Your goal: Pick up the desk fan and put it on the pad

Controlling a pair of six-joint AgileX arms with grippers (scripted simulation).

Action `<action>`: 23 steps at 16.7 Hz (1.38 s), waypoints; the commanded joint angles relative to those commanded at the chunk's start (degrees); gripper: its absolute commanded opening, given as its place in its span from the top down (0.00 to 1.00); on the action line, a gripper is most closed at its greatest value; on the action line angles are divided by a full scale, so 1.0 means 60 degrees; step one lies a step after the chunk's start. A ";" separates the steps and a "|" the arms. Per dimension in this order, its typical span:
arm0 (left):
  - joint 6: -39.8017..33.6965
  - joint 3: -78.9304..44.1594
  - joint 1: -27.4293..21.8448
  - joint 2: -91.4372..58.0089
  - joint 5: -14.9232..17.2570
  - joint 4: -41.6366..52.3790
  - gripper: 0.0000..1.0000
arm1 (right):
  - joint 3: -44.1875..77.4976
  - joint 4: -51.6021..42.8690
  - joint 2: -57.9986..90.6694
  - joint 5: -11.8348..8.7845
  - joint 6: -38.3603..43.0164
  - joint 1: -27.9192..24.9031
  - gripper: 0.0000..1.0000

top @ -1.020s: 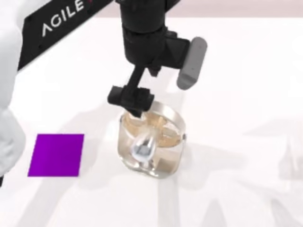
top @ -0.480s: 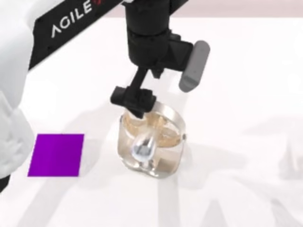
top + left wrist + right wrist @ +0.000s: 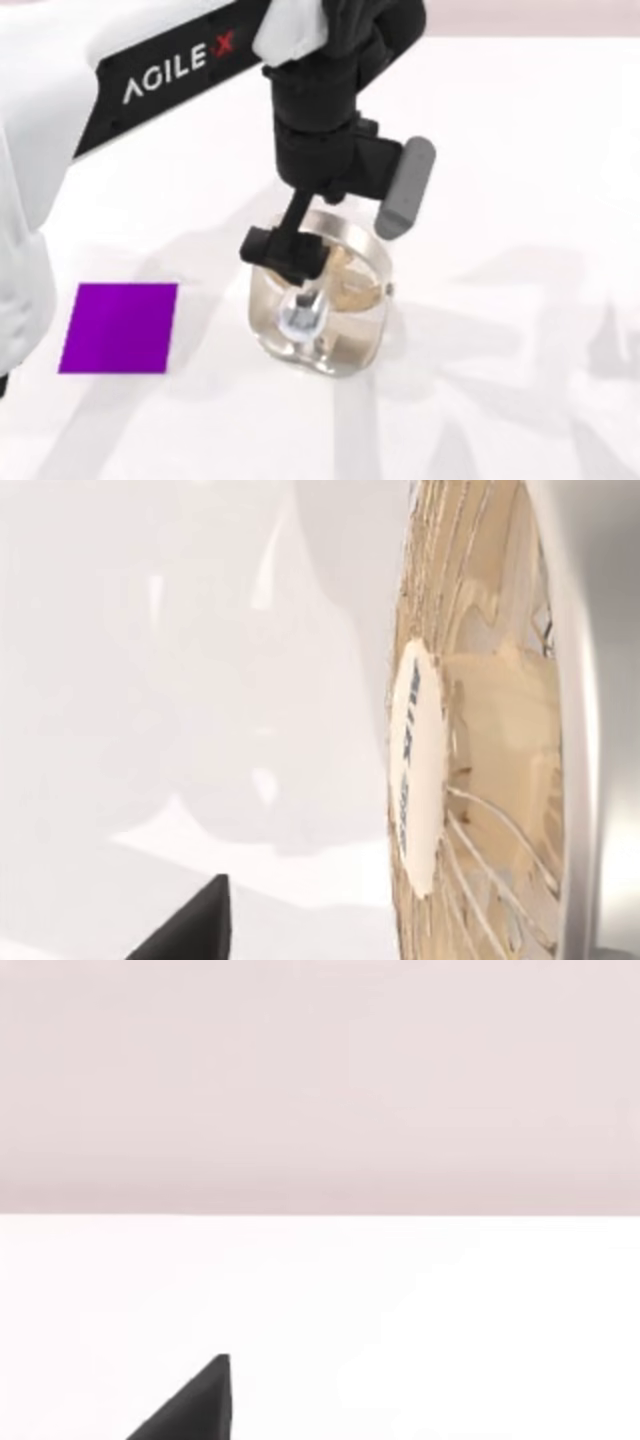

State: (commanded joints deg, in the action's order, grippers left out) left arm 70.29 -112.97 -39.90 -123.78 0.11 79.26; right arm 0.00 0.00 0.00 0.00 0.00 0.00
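The left arm is stretched in from the upper left, its gripper (image 3: 290, 262) pointed down mid-table; the right arm is unseen from above.

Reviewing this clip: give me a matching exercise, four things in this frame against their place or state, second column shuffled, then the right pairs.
Things:
1. Small round desk fan with silvery-beige ring housing
2. Flat bright purple square pad
3. Left gripper, black, two-fingered
4. White table

Places or states:
A. Lies bare near the table's left side
B. Stands mid-table, apart from the pad
C. Carries both fan and pad
D. Down at the fan's upper rim

Pairs: 1-B, 2-A, 3-D, 4-C
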 joint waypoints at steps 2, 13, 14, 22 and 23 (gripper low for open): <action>0.0000 0.0030 0.0000 0.0003 0.0000 -0.0029 0.00 | 0.0000 0.0000 0.0000 0.0000 0.0000 0.0000 0.00; 0.0000 0.0030 0.0000 0.0003 0.0000 -0.0029 0.68 | 0.0000 0.0000 0.0000 0.0000 0.0000 0.0000 0.00; 0.0000 0.0030 0.0000 0.0003 0.0000 -0.0029 0.75 | 0.0000 0.0000 0.0000 0.0000 0.0000 0.0000 0.00; 0.0000 0.0030 0.0000 0.0003 0.0000 -0.0029 1.00 | 0.0000 0.0000 0.0000 0.0000 0.0000 0.0000 0.00; 0.0000 0.0030 0.0000 0.0003 0.0000 -0.0029 1.00 | 0.0000 0.0000 0.0000 0.0000 0.0000 0.0000 0.00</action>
State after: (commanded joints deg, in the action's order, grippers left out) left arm 70.29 -112.79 -39.90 -123.76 0.11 79.08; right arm 0.00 0.00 0.00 0.00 0.00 0.00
